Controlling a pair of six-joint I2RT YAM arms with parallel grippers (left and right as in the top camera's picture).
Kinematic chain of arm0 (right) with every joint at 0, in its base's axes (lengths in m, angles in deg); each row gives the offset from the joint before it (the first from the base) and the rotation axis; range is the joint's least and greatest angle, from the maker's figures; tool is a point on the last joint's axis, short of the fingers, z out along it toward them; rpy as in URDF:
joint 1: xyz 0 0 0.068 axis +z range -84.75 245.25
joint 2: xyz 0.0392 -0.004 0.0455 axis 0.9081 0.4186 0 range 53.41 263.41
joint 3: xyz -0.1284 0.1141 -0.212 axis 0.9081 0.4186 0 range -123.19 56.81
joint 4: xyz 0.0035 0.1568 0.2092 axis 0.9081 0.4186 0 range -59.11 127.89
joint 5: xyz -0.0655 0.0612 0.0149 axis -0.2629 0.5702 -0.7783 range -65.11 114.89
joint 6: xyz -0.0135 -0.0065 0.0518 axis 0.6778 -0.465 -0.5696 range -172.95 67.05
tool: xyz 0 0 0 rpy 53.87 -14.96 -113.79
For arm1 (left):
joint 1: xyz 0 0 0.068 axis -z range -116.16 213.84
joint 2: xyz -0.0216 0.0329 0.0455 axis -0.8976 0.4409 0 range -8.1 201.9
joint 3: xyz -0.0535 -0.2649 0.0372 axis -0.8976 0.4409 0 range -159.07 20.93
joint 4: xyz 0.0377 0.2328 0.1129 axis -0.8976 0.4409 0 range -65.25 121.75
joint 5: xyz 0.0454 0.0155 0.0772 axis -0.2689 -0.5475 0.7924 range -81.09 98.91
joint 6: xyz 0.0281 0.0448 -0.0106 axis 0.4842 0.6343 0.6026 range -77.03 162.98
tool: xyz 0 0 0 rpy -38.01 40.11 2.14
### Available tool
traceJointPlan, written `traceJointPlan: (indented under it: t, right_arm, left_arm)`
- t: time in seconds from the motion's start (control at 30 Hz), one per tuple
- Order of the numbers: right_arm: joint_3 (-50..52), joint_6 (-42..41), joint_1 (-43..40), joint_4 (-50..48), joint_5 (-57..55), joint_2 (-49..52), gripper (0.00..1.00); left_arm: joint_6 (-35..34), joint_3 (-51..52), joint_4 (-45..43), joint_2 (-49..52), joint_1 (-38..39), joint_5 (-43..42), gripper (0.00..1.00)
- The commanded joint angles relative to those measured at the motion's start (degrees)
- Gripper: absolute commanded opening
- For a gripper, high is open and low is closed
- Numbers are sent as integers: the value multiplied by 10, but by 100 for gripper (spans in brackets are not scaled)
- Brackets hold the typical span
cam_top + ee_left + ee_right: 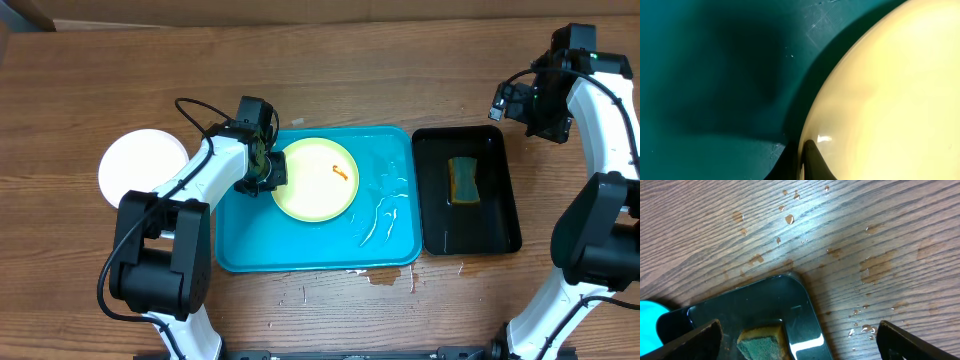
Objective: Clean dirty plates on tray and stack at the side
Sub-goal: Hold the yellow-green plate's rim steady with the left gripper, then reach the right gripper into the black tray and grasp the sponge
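Note:
A pale yellow-green plate (315, 180) with a small orange smear lies near the middle of the cyan-blue tray (390, 250). My left gripper (268, 172) is shut on the plate's left rim. In the left wrist view one dark finger lies on the plate (890, 100) and the other under its edge, gripper (800, 162), over the tray floor (715, 75). A white plate (140, 165) lies on the table left of the tray; I cannot tell whether it is a stack. My right gripper (520, 100) is open and empty above the black tray's far edge, gripper (800, 345).
A narrow black tray (500, 215) right of the blue tray holds a green-and-yellow sponge (463, 180), also in the right wrist view (762, 342). Water streaks lie on the blue tray's right half (385, 210). Drops wet the table (385, 278).

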Motion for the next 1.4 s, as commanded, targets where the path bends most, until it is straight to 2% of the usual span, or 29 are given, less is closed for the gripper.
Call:
traceJointPlan:
  t: [0.0,0.23,0.47,0.5,0.57,0.63,0.7,0.87,0.93,1.03,1.13,1.17,1.3,1.37]
  right_arm:
    - [-10,-2,2,-2,-1,-17,100]
    - [-10,-2,2,-1,3,-17,100]
    - [-10,0,2,74,108,-18,100]
    - [-10,0,2,85,136,-18,96]
    - [-10,1,5,107,169,-17,77]
    - [-10,1,12,134,169,-18,69]
    - [-6,0,22,160,146,-18,66]
    - [32,0,47,174,85,-18,73]
    - [57,0,54,158,64,-18,72]
    - [98,0,61,115,58,-17,59]
    - [132,-2,64,86,57,-17,57]
    - [145,-2,65,72,58,-17,54]
    - [203,-17,76,7,62,-17,28]
    - [231,-17,85,-28,61,-17,25]
  left_arm:
    - [-12,9,9,8,4,25,12]
    - [35,9,9,8,4,25,15]
    - [35,9,5,8,4,23,16]
    - [35,9,3,8,4,23,16]
    - [35,9,1,8,4,23,15]
    - [35,9,1,8,4,23,16]
    - [35,9,1,8,4,24,16]
    - [35,9,1,8,4,23,16]
    - [35,9,1,8,4,23,17]
    - [35,9,1,8,4,24,17]
    - [35,9,1,8,4,24,17]
    - [35,9,1,8,4,24,17]
    - [35,9,1,8,4,24,18]
    - [35,9,1,8,4,24,18]
